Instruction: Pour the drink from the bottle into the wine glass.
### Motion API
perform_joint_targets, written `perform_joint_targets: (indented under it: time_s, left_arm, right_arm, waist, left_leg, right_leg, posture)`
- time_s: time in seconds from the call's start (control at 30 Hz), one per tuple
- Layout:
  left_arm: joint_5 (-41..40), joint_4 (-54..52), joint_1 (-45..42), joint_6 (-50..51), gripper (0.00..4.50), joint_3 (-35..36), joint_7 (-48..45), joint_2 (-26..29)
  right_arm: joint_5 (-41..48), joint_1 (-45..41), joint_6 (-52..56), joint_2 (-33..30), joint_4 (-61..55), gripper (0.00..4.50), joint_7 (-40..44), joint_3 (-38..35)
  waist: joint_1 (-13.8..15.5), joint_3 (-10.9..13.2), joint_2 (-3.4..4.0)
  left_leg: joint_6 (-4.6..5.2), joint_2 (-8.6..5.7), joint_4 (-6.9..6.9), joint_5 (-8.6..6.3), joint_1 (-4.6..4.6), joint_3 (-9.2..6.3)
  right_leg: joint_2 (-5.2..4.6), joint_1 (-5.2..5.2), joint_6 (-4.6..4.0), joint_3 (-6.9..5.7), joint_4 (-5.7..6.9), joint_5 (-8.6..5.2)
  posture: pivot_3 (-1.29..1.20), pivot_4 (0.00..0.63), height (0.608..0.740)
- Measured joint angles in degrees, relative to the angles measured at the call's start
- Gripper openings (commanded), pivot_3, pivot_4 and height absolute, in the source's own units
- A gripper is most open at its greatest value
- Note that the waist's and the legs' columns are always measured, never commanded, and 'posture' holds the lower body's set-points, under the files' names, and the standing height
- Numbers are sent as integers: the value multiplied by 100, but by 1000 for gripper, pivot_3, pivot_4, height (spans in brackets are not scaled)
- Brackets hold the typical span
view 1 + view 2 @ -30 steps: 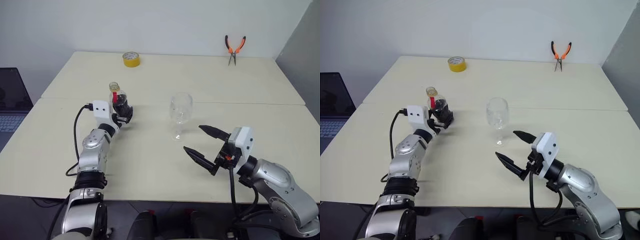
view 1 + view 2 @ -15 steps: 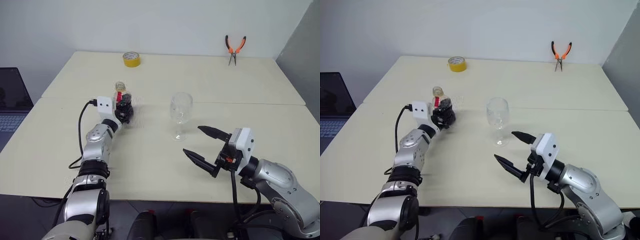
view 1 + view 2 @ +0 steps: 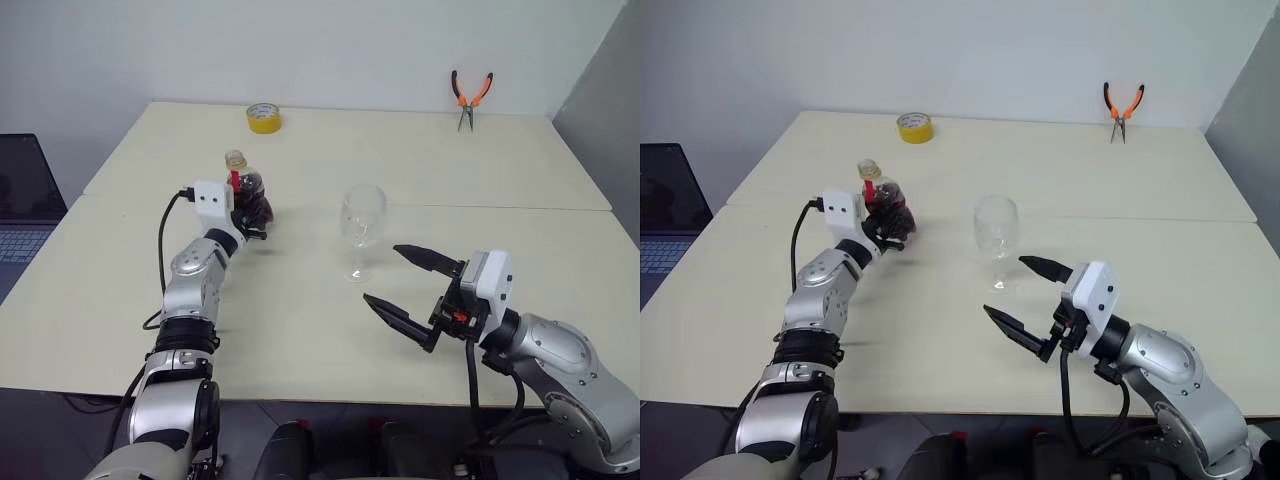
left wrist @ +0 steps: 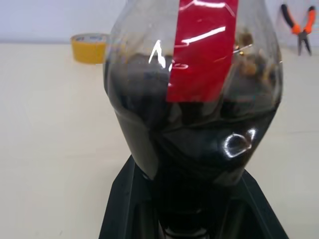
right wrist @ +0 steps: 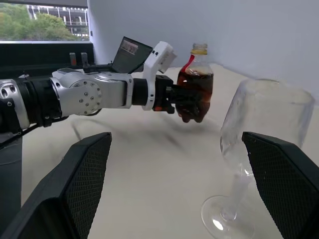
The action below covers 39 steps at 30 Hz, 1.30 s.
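Left fingers have clamped and lifted the bulbous bottle, dark drink inside; right fingers gape empty

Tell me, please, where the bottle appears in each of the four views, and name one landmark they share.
Left eye view: bottle left of centre, held in the left gripper.
Right eye view: bottle left of centre, left of the wine glass.
Left wrist view: bottle fills the middle.
Right wrist view: bottle upper middle, lifted off the table.
Shared landmark: the bottle's red label.
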Motion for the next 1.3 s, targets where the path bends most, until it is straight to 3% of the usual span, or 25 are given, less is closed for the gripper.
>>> perform_joint_targets:
  time_s: [0.17, 0.37, 1.3]
  left_arm:
    - [659, -149, -245, -352, 738, -797, -309, 47]
    - [1502, 14, -686, -1481, 713, -1529, -398, 114]
    - [2968, 2212, -1825, -4575, 683, -2033, -106, 736]
  right_arm:
    - [16, -251, 212, 61, -1, 4500, -352, -5]
    - [-9, -467, 282, 235, 16, 4500, -709, -38]
    - [-694, -783, -110, 726, 293, 4500, -933, 275]
  waist:
    - [4, 0, 0]
    - [2, 0, 0]
    - [-5, 1, -1]
  left_leg:
    - [-5, -2, -1, 3, 0, 4]
    - [1, -2, -2, -1, -3, 6]
    - [12, -4, -1, -6, -5, 9]
  right_leg:
    - [0, -1, 0, 4, -2, 0]
    - [0, -5, 0, 6, 0, 0]
    - [1, -10, 0, 6, 0, 0]
  posture:
    - [0, 150, 740]
    - [0, 150, 740]
    - [0, 150, 740]
